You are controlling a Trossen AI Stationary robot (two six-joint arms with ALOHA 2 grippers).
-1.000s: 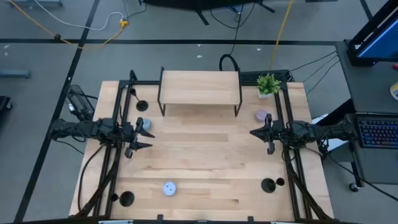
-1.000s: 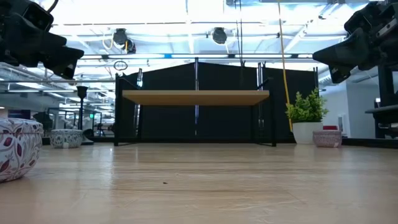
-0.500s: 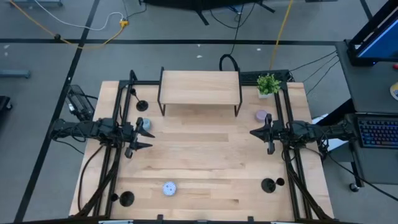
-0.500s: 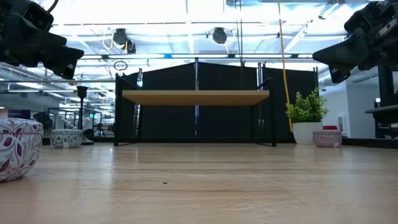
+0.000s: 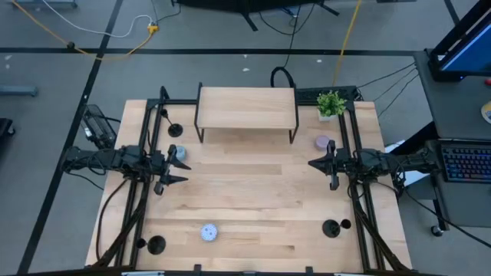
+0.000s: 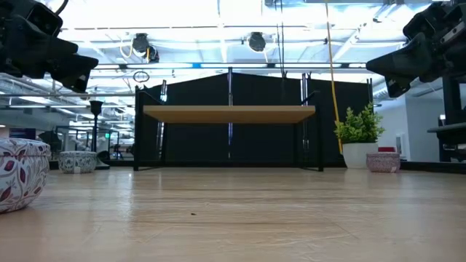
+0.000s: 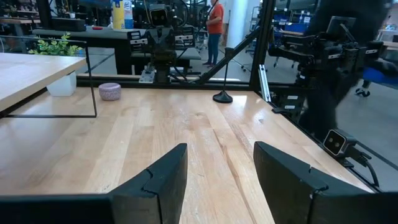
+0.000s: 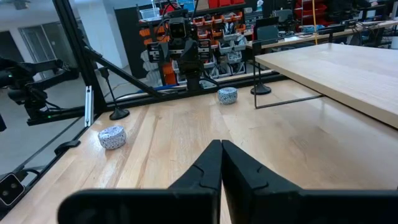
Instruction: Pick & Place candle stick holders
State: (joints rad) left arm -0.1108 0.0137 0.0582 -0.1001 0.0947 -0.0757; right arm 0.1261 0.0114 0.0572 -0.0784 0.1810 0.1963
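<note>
The left gripper hovers above the table's left side, fingers apart and holding nothing. One black holder stands beyond it toward the back left corner, near the shelf; another sits well apart at the front left corner. A blue puck lies just beside the gripper.

The right gripper hangs over the table's right side, fingers pressed together, empty. A holder stands near the front right edge, well apart from it. A lavender puck lies near this gripper, a plant behind that, and a white puck near the front.
</note>
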